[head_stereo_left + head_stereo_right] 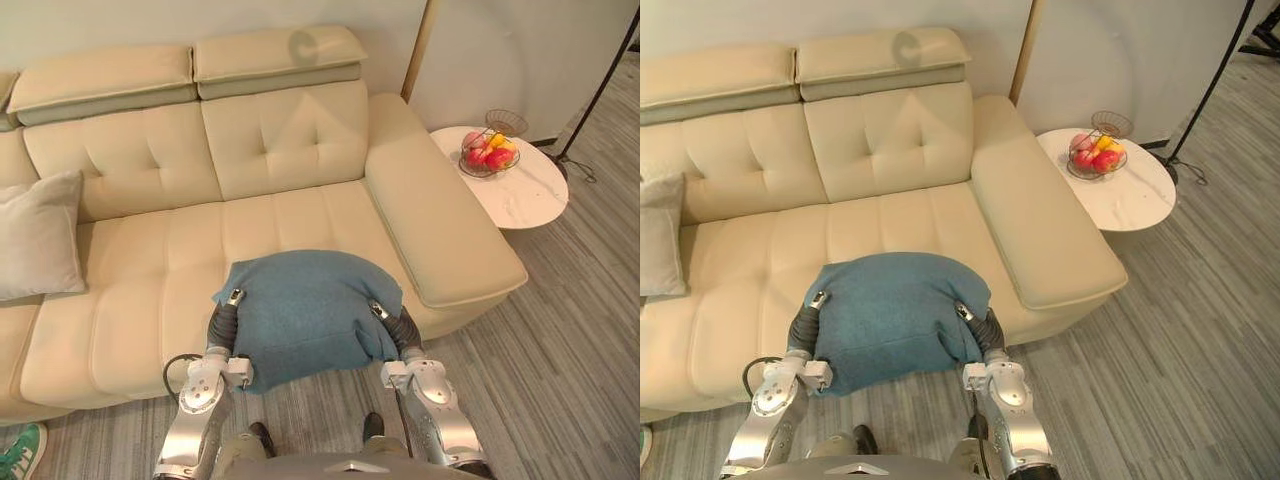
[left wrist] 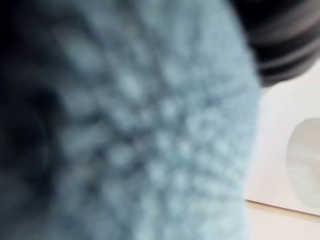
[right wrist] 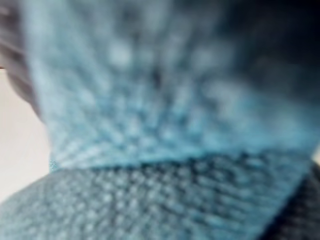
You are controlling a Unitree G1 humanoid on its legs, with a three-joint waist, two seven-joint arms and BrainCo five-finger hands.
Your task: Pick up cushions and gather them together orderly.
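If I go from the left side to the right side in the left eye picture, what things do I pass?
grey cushion → blue cushion → fruit basket on the white side table → black stand

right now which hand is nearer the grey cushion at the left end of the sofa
Left. The left hand sits at the blue cushion's left edge, the side facing the grey cushion; the right hand is at the blue cushion's opposite edge, farther away.
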